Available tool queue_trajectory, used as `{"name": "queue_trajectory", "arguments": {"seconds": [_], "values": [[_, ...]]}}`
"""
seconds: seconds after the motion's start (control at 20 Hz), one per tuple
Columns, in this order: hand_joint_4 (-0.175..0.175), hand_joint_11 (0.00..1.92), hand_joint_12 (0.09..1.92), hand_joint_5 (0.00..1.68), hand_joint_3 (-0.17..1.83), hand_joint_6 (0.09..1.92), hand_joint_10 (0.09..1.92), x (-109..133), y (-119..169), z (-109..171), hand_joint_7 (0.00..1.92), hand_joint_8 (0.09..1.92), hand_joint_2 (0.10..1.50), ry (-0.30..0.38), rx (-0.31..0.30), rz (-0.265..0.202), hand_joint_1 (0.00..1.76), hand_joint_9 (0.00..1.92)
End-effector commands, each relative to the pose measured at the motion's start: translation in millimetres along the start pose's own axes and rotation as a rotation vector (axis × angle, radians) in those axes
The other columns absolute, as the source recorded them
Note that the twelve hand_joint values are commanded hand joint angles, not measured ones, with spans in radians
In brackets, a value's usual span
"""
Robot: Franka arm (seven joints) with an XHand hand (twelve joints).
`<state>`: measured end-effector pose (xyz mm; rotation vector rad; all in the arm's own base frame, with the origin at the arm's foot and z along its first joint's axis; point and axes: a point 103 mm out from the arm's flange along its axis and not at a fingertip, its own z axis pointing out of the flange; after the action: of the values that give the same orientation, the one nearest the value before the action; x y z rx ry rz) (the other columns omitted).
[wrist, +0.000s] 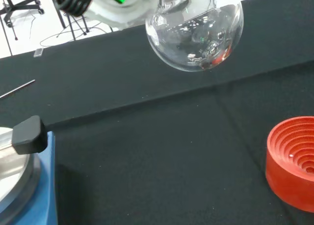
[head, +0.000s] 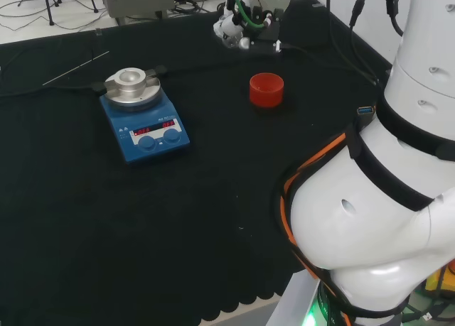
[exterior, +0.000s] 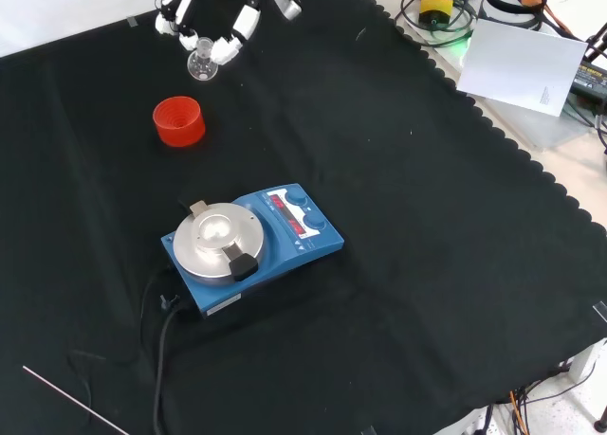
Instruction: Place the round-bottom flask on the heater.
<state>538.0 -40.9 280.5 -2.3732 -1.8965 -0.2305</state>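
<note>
Standing mid-surface in the front view, the blue heater (exterior: 248, 245) waits with its dished silver top bare. Beyond it sits an empty red stand (exterior: 178, 120). At the far edge, the robot hand (exterior: 224, 18) grips the round-bottom flask (exterior: 200, 63) aloft; it should stay upright, then descend centred over the dish.

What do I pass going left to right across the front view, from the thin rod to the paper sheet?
Thin metal rod → red ribbed stand → heater → white paper sheet.
</note>
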Motion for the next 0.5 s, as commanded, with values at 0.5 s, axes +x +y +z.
{"name": "queue_trajectory", "arguments": {"seconds": [0.5], "values": [[0.175, 0.32, 1.3, 1.15, 0.48, 0.81, 0.59, 112, -15, 5, 0.49, 0.64, 0.8, 0.01, 0.038, -0.139, 1.09, 0.69]]}}
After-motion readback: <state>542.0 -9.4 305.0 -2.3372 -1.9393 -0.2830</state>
